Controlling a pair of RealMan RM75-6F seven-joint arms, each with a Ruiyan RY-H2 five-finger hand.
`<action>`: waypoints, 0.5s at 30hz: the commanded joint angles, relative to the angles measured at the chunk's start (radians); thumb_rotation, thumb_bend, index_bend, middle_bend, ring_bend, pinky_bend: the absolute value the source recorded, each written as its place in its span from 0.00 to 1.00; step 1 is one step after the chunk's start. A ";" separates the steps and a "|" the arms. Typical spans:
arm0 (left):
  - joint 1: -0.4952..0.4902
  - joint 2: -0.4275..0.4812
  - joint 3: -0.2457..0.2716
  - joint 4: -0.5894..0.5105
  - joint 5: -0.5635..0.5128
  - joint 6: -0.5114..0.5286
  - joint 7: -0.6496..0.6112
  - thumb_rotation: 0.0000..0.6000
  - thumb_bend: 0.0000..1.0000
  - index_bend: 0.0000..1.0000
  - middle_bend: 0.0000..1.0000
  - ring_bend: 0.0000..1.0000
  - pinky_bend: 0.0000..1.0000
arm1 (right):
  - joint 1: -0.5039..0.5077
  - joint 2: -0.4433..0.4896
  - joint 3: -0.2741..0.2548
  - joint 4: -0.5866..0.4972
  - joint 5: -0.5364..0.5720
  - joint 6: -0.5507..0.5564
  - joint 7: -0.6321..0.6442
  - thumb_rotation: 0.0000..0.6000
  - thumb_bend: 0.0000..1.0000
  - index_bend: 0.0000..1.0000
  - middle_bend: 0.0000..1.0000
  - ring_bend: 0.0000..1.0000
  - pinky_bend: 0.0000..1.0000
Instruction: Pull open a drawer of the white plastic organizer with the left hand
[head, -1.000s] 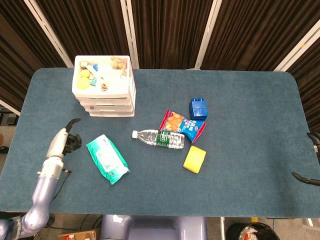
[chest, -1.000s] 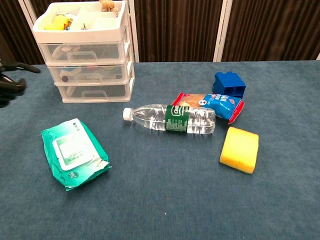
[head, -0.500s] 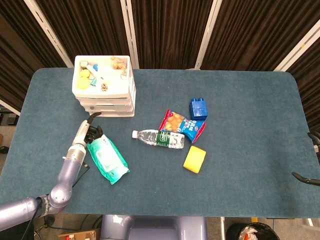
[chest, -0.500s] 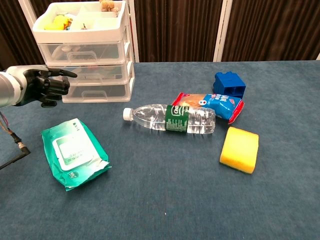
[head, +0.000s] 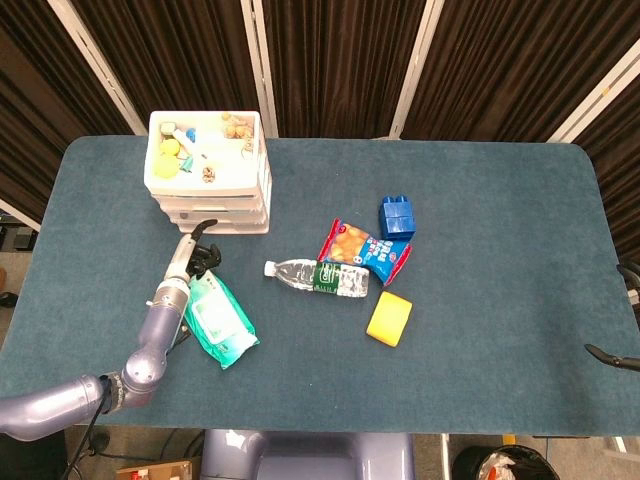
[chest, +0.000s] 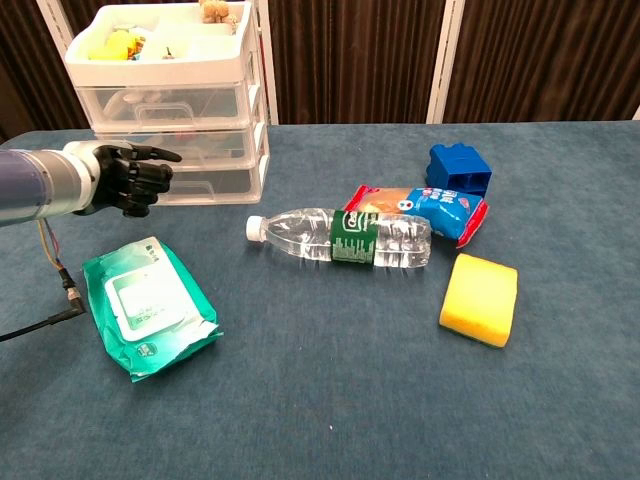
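My left hand (chest: 128, 178) has come forward and inward across the table (head: 480, 200) since a moment ago — it was out by the left edge, and now it hangs just in front of the organizer (chest: 170, 100), level with its lower drawers. The fingers are curled in on nothing, with one finger stretched out toward the middle drawer; from the chest view the tip looks close to the drawer front, but I cannot tell whether it touches. In the head view the hand (head: 197, 255) sits between the organizer (head: 209, 170) and the pack of wipes (head: 214, 318), just above the pack's far end.

The organizer stands at the far left of the table, all its drawers pushed in, its open top tray holding small odds and ends. The wipes (chest: 148, 305) lie flat near my forearm. Well to the right lie a water bottle (chest: 340, 236) on its side, a snack bag (chest: 420, 210), a blue block (chest: 458, 168) and a yellow sponge (chest: 480, 298).

My right hand (head: 622, 320) shows only as dark tips at the right edge of the head view — I cannot tell how its fingers lie.
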 joint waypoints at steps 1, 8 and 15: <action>-0.019 -0.015 -0.007 0.027 -0.009 -0.016 -0.005 1.00 0.75 0.12 0.97 0.92 0.89 | 0.001 0.001 0.000 -0.001 0.001 -0.001 0.002 1.00 0.13 0.00 0.00 0.00 0.00; -0.046 -0.046 -0.015 0.088 -0.020 -0.040 -0.019 1.00 0.75 0.12 0.97 0.92 0.89 | 0.000 0.002 -0.001 -0.001 0.001 -0.003 0.007 1.00 0.13 0.00 0.00 0.00 0.00; -0.057 -0.067 -0.031 0.126 -0.028 -0.084 -0.059 1.00 0.75 0.14 0.97 0.92 0.89 | 0.001 0.003 -0.001 -0.003 0.001 -0.003 0.008 1.00 0.13 0.00 0.00 0.00 0.00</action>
